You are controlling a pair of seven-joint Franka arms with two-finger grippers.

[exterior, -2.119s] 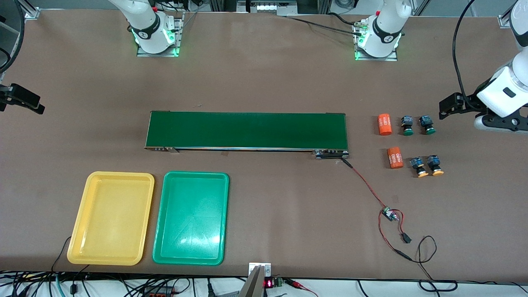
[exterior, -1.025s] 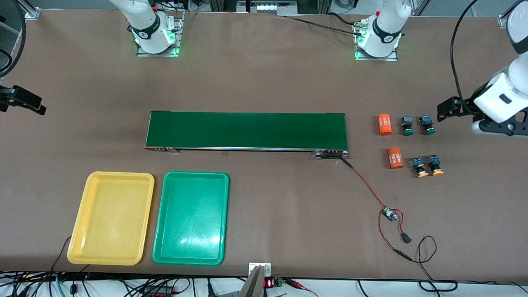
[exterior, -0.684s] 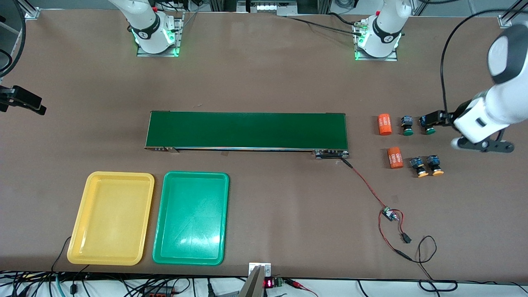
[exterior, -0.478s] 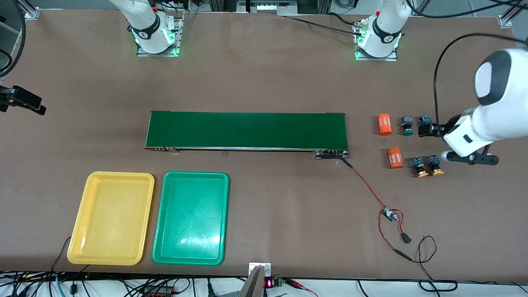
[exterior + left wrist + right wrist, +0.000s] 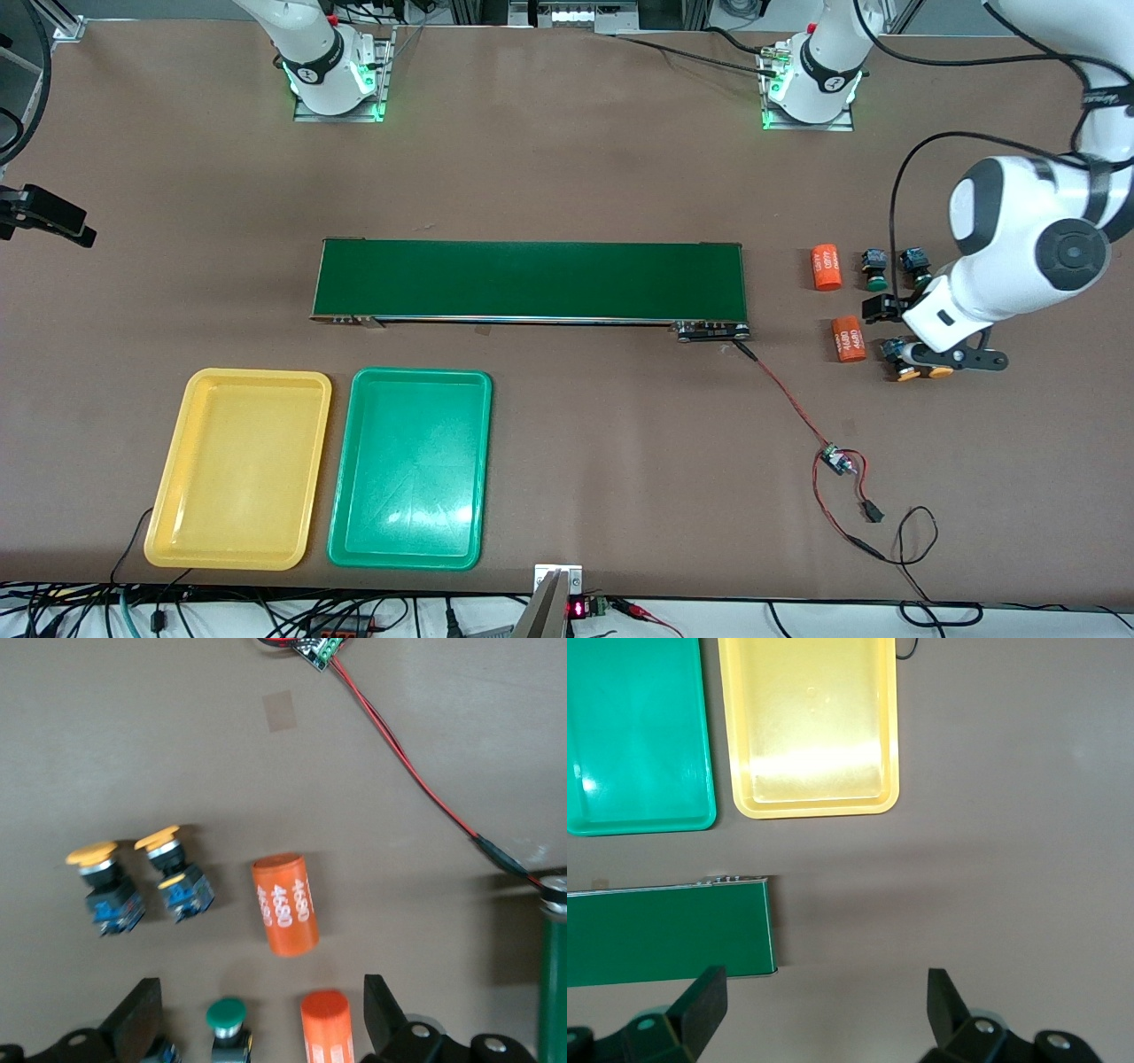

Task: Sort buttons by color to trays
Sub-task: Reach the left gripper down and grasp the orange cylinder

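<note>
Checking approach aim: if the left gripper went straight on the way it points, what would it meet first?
Probably the green-capped black-and-blue push button or the printed orange cylinder beside it; both lie between the fingers of the open left gripper. Depth is unclear.

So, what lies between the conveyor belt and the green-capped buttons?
One orange cylinder lies on the table between the conveyor belt and the green-capped buttons, beside the nearer button. The front view shows it.

My fingers (image 5: pixel 137 1020) stand wide apart above the table. Between them sit a green-capped button (image 5: pixel 227 1019) and an orange cylinder (image 5: pixel 329 1026). Nearby lie two yellow-capped buttons (image 5: pixel 133 884) beside another orange cylinder (image 5: pixel 284 904).
</note>
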